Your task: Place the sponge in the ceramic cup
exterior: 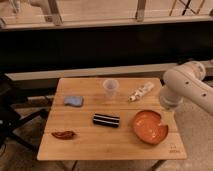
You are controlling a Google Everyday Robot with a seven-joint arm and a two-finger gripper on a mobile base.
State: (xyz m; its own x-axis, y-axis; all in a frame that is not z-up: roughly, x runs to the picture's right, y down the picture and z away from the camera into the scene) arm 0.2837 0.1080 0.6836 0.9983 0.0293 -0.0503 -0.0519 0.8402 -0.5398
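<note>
The sponge [73, 101], a small light-blue pad, lies flat on the left side of the wooden table [112, 145]. The ceramic cup [110, 89], a pale translucent tumbler, stands upright at the back middle of the table, about a hand's width to the right of the sponge. A thick white arm segment [185, 87] reaches in from the right edge and hangs over the table's right back corner. The gripper itself does not show in the camera view; it is hidden or out of frame.
A black bar with white stripes [106, 120] lies in the table's middle. An orange plate [149, 127] sits front right, a white crumpled packet [141, 91] back right, a reddish-brown item [63, 134] front left. A dark chair frame [10, 115] stands left of the table.
</note>
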